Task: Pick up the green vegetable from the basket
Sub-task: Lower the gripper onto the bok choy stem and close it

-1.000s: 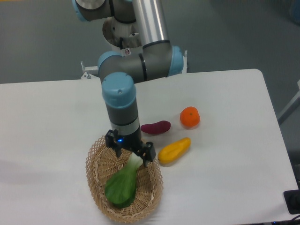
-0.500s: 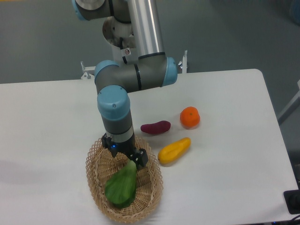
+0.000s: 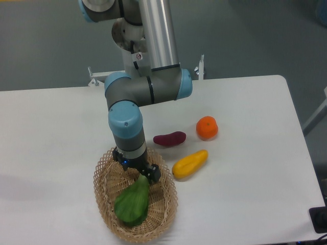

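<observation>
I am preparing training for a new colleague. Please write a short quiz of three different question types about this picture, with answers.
1. True or false: the green vegetable lies inside the basket.
2. Which item lies nearest the orange? A) basket B) purple vegetable C) green vegetable
3. Fill in: the gripper is over the vegetable's ____ end.

Key
1. True.
2. B.
3. Stem; the white stem is hidden under the fingers, and they are open.

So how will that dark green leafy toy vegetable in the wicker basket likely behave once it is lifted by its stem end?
The dark green leafy toy vegetable looks moulded, so probably stiff and light. The claw sits at its narrow stem end, so the broad leaf may hang down and swing. Its smooth surface could slip. The shallow tan woven wicker basket might shift.
</observation>
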